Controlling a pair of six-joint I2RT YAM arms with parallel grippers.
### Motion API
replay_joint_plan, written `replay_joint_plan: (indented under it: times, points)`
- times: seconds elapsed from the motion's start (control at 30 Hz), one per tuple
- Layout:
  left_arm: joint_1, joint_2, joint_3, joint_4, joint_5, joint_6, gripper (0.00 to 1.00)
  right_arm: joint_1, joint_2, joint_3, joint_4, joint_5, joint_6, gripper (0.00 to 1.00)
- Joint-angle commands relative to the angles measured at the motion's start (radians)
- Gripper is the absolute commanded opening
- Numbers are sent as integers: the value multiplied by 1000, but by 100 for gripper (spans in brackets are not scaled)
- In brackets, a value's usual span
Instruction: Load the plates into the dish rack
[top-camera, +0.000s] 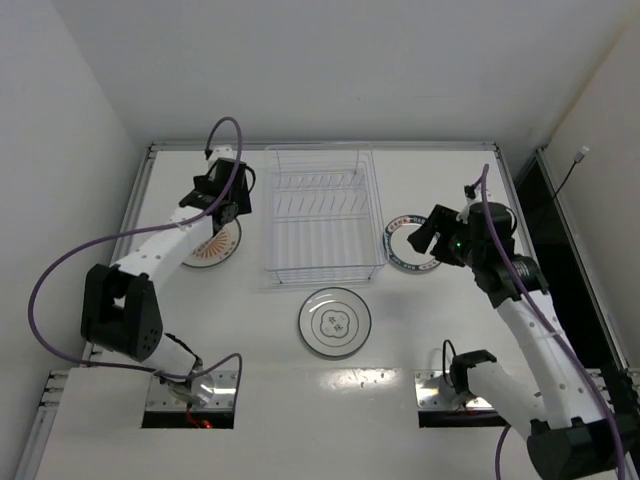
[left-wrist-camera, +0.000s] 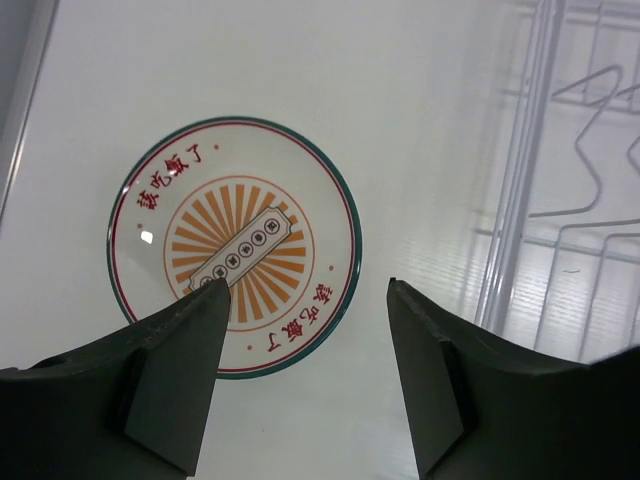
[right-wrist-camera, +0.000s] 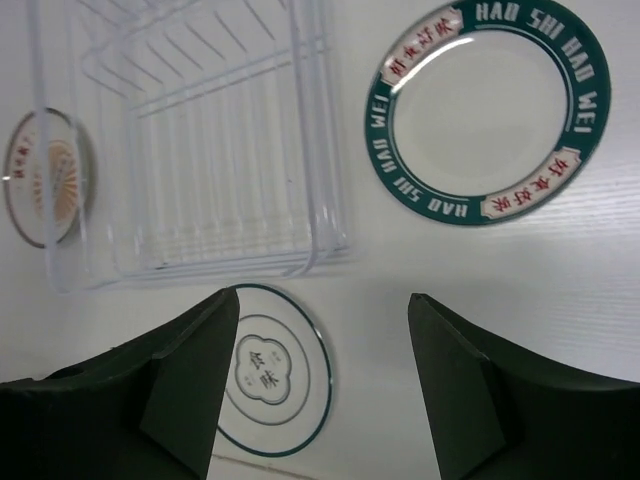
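The wire dish rack (top-camera: 322, 214) stands empty at the table's middle back; it also shows in the left wrist view (left-wrist-camera: 560, 200) and the right wrist view (right-wrist-camera: 200, 140). The orange-striped plate (top-camera: 212, 246) (left-wrist-camera: 234, 245) lies flat left of the rack. My left gripper (top-camera: 228, 203) (left-wrist-camera: 310, 290) hovers open above that plate's right edge. The dark-banded plate (top-camera: 405, 244) (right-wrist-camera: 487, 112) lies flat right of the rack. My right gripper (top-camera: 424, 232) (right-wrist-camera: 325, 300) hovers open above it. The grey-ringed plate (top-camera: 334, 321) (right-wrist-camera: 268, 370) lies flat in front of the rack.
A raised metal rail (top-camera: 330, 146) edges the table at the back and sides. A dark gap (top-camera: 560, 240) runs beyond the right edge. Purple cables (top-camera: 60, 270) loop off both arms. Two mounting plates (top-camera: 190, 395) sit at the near edge.
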Motion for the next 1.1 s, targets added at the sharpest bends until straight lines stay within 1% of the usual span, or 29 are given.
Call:
replay_joint_plan:
  times: [0.0,0.07,0.17,0.2,0.23,0.27,0.37,0.4,0.47,0.5,0.57,0.63,0.7,0.8,0.87,0.9,1.0,1.07]
  points:
    - [-4,-68,-28,62,-7,6,61,-13,85,47,-82,77,-49,66]
    - [-4,-80,-28,62,7,6,61,-22,115,57,-73,13,-49,64]
    - [-4,-89,-37,71,59,6,61,-60,197,101,-82,13,-59,64]
    - [-4,-89,-37,71,69,6,61,-106,218,122,-82,13,-59,64]
    - [-4,-98,-37,80,94,6,61,-139,261,122,-82,-16,-68,64]
    - [-4,-98,-37,80,103,6,61,-215,280,132,-82,-44,-78,64]
    - [-4,-107,-37,80,129,6,61,-336,347,132,-49,-145,-78,63]
    - [-4,-108,-37,80,129,6,61,-417,365,112,-48,-173,-78,63]
    - [-4,-117,-37,80,129,6,61,-493,398,69,6,-275,-49,59]
    - [-4,-117,-37,80,129,6,61,-562,434,51,25,-359,-38,59]
    - [-4,-126,-37,80,129,6,61,-613,471,-11,60,-416,-16,56]
    - [-4,-126,-37,80,129,6,61,-668,511,-83,132,-485,23,54]
    - [-4,-126,-37,80,140,6,61,-689,530,-120,206,-513,48,54]
    - [-4,-126,-37,80,149,-3,61,-690,574,-141,229,-503,59,53]
    - [-4,-126,-37,80,149,-3,61,-679,616,-152,258,-502,59,53]
    - [-4,-126,-37,70,149,-3,61,-665,631,-164,307,-503,83,53]
    - [-4,-126,-28,70,149,-3,61,-645,691,-189,361,-512,116,53]
    - [-4,-126,-28,70,149,-3,61,-633,712,-189,375,-472,125,53]
